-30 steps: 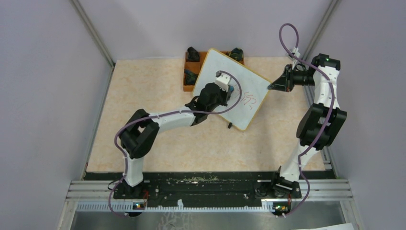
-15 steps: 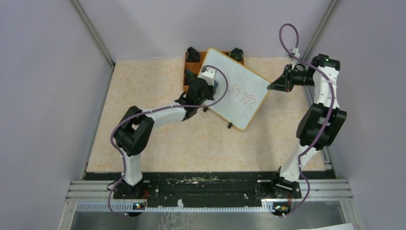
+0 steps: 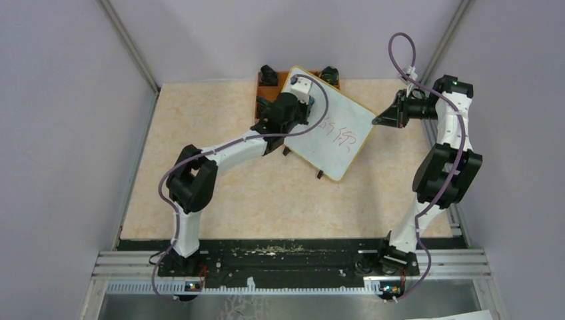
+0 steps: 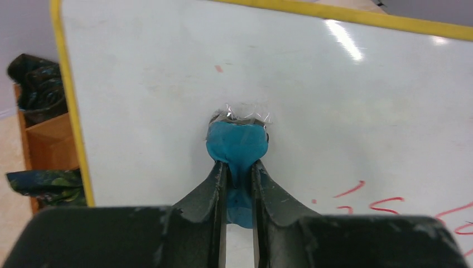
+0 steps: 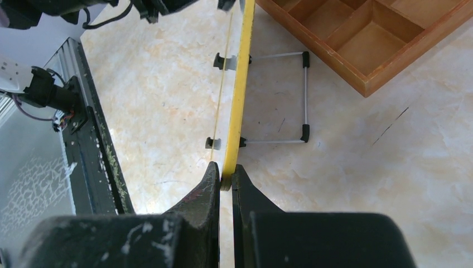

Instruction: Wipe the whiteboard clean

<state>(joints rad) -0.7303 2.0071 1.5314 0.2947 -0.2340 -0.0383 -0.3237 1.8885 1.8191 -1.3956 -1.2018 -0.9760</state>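
Observation:
The whiteboard (image 3: 336, 137) stands tilted on its wire stand, white with a yellow frame. Red handwriting (image 3: 341, 135) remains on its right half. My left gripper (image 3: 308, 109) is over the board's far left part, shut on a blue eraser pad (image 4: 237, 146) that presses against the white surface (image 4: 334, 95). Red strokes (image 4: 385, 202) show at the lower right of the left wrist view. My right gripper (image 3: 378, 122) is shut on the board's right edge; in the right wrist view the yellow frame (image 5: 241, 84) runs edge-on into the jaws (image 5: 227, 180).
An orange-brown wooden tray (image 3: 265, 103) with dark items in its compartments sits behind the board, also visible as tray (image 4: 47, 134) and tray (image 5: 362, 33). The board's wire stand (image 5: 304, 95) with black feet rests on the marbled tabletop (image 3: 253, 200).
My left gripper slid the blue pad across the board from its middle toward the far left corner. The red writing it was covering now shows. The right gripper held still.

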